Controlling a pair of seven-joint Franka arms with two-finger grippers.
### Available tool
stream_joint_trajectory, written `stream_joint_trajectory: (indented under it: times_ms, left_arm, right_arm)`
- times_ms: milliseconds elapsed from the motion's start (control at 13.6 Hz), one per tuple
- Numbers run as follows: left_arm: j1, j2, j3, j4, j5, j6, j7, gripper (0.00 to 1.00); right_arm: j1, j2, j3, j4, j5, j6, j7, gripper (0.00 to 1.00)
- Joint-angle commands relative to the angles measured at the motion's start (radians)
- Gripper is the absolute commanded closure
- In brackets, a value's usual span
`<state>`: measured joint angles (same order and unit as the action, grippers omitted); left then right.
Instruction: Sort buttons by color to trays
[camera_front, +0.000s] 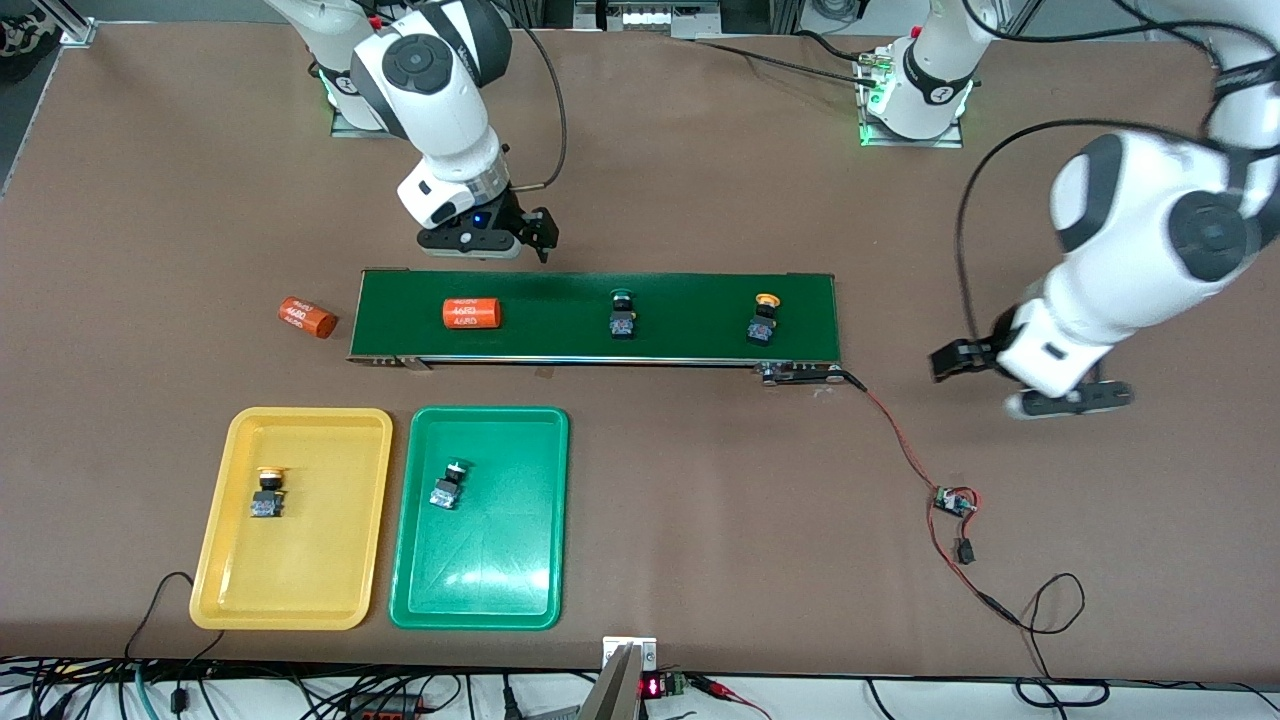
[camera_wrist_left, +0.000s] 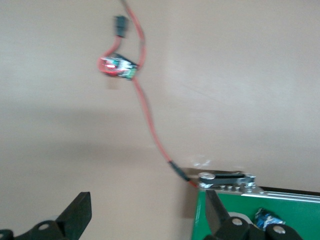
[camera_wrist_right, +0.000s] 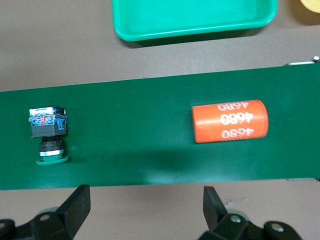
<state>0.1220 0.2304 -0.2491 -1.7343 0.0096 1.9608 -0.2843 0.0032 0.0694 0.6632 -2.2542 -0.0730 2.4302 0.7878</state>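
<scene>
Green belting marks the conveyor (camera_front: 595, 315) in the front view; on it lie an orange cylinder (camera_front: 471, 314), a green-capped button (camera_front: 622, 315) and a yellow-capped button (camera_front: 764, 320), with the right gripper (camera_front: 485, 240) just above its edge, jaws wide and empty. Nearer the camera than the conveyor sit the yellow tray (camera_front: 228, 560), holding a yellow-capped button, and the green tray (camera_front: 480, 590), holding a green-capped one. Off the conveyor's left-arm end hangs the left gripper (camera_front: 1030, 385). Its wrist view shows jaws wide, empty, above the conveyor's corner. The right wrist view shows the cylinder and green-capped button beyond the spread fingers.
</scene>
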Motion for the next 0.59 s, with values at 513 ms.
stream_joint_trajectory:
  times_ms: [513]
  left_arm:
    - [-0.021,-0.051,0.195,0.251,-0.009,-0.39,0.246,0.0]
  right_arm:
    - [0.049,0.122,-0.002,0.028,-0.1,0.033,0.094,0.0]
